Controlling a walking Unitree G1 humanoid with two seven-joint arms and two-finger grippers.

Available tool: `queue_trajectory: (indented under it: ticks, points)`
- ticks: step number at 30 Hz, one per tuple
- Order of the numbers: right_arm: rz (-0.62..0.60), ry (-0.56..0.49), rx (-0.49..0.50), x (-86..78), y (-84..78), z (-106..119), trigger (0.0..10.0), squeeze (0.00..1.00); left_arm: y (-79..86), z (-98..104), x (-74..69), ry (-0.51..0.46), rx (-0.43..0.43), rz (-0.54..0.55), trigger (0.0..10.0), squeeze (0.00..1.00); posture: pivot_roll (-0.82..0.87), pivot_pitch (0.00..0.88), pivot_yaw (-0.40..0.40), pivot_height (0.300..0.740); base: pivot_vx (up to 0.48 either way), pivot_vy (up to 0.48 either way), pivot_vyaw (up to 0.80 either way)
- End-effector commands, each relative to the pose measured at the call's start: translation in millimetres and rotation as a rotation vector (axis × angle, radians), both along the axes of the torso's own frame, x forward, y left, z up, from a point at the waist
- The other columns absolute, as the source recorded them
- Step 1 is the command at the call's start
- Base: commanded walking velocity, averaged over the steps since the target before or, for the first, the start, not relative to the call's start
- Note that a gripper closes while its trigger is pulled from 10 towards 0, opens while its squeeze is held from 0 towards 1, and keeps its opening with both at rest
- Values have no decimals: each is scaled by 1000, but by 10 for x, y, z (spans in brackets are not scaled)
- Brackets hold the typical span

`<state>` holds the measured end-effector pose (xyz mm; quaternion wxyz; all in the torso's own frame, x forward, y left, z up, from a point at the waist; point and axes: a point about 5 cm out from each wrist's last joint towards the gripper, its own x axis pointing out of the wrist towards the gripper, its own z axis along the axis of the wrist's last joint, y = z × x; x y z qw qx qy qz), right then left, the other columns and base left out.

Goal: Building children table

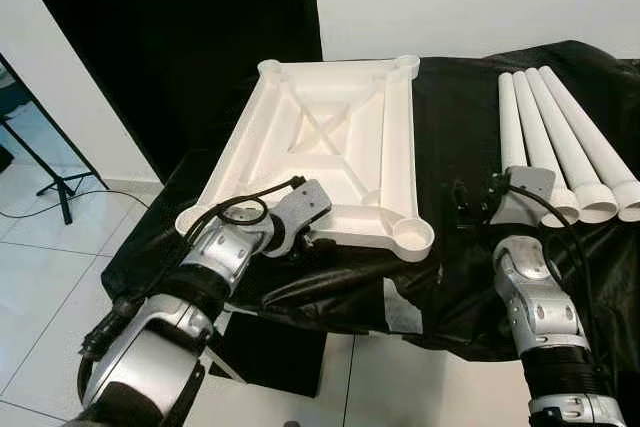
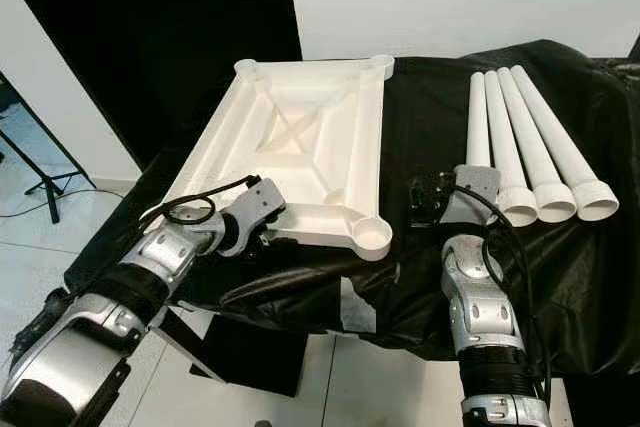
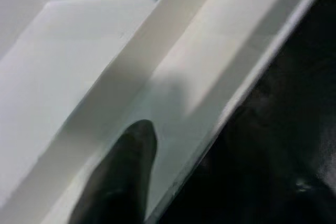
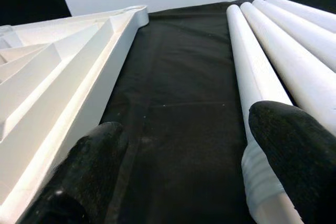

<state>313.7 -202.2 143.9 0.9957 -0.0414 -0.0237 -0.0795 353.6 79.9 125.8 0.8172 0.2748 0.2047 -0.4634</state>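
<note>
- White tabletop (image 1: 330,147) lies underside-up on black cloth (image 1: 450,127), left part of the table.
- Four white legs (image 1: 560,142) lie side by side, right of it.
- Left gripper (image 1: 318,243) at tabletop's near edge, one finger (image 3: 123,177) inside the rim; whether it grips, cannot tell.
- Right gripper (image 4: 184,166) spread wide over the cloth, holding nothing, one finger beside the nearest leg's (image 4: 257,93) threaded end.
</note>
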Motion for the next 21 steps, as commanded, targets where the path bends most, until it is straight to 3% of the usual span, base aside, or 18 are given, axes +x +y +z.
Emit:
queue_trajectory:
  ticks: [1, 15, 16, 17, 19, 20, 21]
  points:
    - [3, 5, -1, 0, 21, -1, 10000, 0, 131, -9, 79, -61, 33, 128, 0, 0, -23, 0, 110, 740, 0, 0, 0]
    - [-5, 9, 0, 15, 16, -13, 10000, 0, 83, 42, -205, 16, 7, -193, 0, 0, -6, 0, 105, 740, 0, 0, 0]
    - [-4, 10, 1, 22, 26, -19, 10000, 0, 64, 66, -274, 15, -12, -253, 1804, 0, -3, 0, 103, 740, 0, 0, 0]
    - [-2, 10, 2, 29, 36, -23, 10000, 0, 46, 85, -339, 21, -30, -304, 314, 0, -2, 0, 102, 740, 0, 0, 0]
    - [-1, 10, 3, 35, 43, -25, 10000, 0, 29, 96, -391, 19, -40, -351, 0, 0, 0, 0, 102, 740, 0, 0, 0]
    - [0, 9, 4, 42, 48, -23, 10000, 0, 13, 100, -438, 20, -45, -382, 2431, 0, 0, 0, 103, 740, 0, 0, 0]
    - [0, 9, 4, 42, 48, -23, 10000, 0, 13, 100, -438, 20, -45, -382, 2431, 0, 0, 0, 103, 740, 0, 0, 0]
